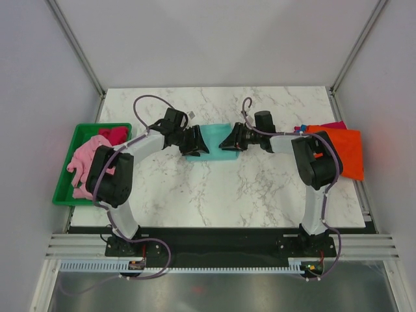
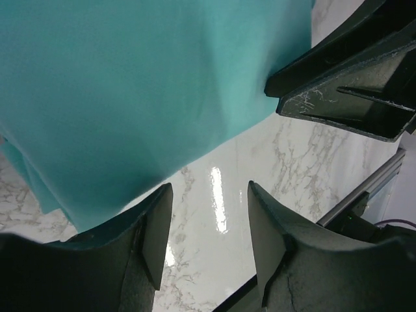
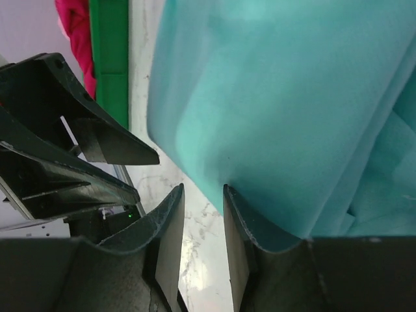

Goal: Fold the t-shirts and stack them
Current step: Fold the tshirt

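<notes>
While the teal t-shirt (image 1: 211,138) lies folded mid-surface (image 1: 260,188), 2 hands flank it: the left hand (image 2: 209,195) gapes wide at the cloth's edge, the right hand (image 3: 203,192) is narrowly parted, pinching nothing. A pink shirt (image 1: 83,159) and a magenta shirt (image 1: 114,135) fill the green tray (image 1: 62,195); an orange shirt (image 1: 344,153) lies far right.

Bare marble table (image 1: 214,195) open in front, teal t-shirt (image 1: 213,138) mid-table, green tray (image 1: 62,192) left, orange t-shirt (image 1: 344,153) right

The left arm (image 1: 144,147) and right arm (image 1: 283,143) have white links, bulky black joints and looping purple-grey cables (image 1: 151,99). The left end effector (image 2: 208,195) and right end effector (image 3: 203,195) are matte black, scuffed wedges.
</notes>
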Robot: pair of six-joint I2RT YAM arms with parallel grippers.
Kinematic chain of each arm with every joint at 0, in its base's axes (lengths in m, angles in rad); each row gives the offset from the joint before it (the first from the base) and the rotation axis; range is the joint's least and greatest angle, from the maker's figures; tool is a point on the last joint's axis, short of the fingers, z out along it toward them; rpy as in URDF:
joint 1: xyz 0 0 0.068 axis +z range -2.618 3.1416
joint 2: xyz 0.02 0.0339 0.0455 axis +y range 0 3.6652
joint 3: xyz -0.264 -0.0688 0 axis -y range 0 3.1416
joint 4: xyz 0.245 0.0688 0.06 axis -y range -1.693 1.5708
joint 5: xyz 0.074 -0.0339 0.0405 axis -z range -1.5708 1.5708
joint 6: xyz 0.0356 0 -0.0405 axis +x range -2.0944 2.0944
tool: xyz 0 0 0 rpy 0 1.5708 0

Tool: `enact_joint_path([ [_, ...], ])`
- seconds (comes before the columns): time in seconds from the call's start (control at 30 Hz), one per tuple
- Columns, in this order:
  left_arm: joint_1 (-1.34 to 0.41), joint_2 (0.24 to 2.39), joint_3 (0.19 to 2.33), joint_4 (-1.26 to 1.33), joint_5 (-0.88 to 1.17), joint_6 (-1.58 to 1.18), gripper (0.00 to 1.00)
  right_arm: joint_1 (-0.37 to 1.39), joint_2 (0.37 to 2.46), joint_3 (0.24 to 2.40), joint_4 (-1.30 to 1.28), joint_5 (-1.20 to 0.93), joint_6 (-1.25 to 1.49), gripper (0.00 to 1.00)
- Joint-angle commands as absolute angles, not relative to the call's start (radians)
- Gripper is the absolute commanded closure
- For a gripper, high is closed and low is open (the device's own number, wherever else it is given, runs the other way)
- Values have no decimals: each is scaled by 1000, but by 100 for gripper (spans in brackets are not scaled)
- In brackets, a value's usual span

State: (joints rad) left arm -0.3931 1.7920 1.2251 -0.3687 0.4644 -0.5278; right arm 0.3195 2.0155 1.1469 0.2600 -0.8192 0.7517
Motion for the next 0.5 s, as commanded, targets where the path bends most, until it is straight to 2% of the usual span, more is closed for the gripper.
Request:
enact_joint_path([
  [0.0, -385, 1819, 1169, -238, 436, -520, 43, 318, 2049, 1134, 249, -833, 654, 63],
  [0.17, -374, 1879, 1091, -190, 416, -526, 45, 304, 2056, 1082, 196, -776, 586, 63],
  [0.37, -373, 1856, 1064, -178, 425, -537, 46, 296, 2046, 1057, 154, -753, 549, 63],
  [0.43, -374, 1830, 1080, -218, 429, -537, 46, 296, 2022, 1083, 112, -759, 537, 61],
  [0.47, -376, 1792, 1100, -233, 430, -528, 43, 298, 2008, 1110, 94, -778, 532, 57],
])
